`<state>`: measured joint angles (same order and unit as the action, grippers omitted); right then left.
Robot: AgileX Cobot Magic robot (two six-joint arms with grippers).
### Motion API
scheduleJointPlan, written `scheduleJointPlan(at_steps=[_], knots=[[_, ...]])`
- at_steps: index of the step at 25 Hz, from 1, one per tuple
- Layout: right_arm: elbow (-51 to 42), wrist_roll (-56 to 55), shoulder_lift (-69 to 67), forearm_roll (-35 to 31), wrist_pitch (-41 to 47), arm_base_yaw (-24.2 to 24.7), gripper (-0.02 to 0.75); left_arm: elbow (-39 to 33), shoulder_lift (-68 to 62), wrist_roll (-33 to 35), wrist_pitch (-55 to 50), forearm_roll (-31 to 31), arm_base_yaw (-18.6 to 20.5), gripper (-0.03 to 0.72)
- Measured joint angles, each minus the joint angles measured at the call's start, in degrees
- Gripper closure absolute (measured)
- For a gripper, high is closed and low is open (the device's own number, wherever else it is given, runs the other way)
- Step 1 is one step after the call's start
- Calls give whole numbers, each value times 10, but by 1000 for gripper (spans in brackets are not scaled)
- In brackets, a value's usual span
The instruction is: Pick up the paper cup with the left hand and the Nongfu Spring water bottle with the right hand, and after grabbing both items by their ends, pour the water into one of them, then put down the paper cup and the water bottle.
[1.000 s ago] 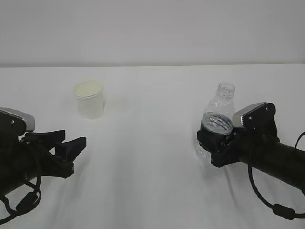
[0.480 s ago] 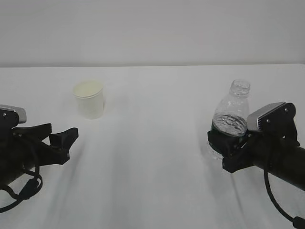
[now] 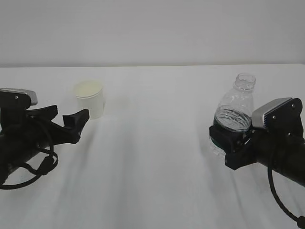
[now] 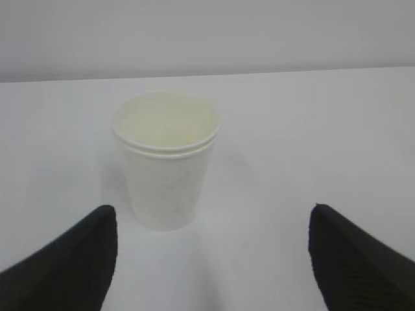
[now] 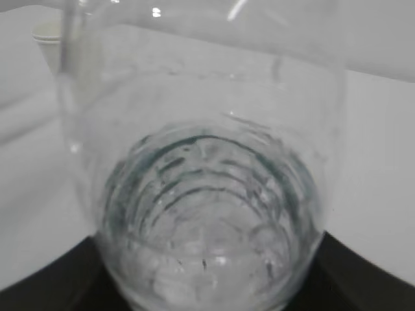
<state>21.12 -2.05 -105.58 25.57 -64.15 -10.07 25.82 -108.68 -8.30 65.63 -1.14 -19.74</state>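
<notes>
White tabletop (image 3: 157,157): you see it carrying only the cup.
Right end effector (image 3: 228,143): closed around the bottle's lower part.
Left end effector (image 3: 66,123): fingers spread wide, holding nothing, just before the cup.
Nongfu Spring water bottle (image 3: 236,112): upright, capless.
Paper cup (image 4: 166,159): standing free.
</notes>
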Motion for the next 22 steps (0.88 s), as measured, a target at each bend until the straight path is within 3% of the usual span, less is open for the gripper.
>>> scheduleJointPlan(at_steps=[22], knots=[[-1, 0, 0, 0, 0, 0, 288, 180, -197, 5, 0, -32, 0, -1]])
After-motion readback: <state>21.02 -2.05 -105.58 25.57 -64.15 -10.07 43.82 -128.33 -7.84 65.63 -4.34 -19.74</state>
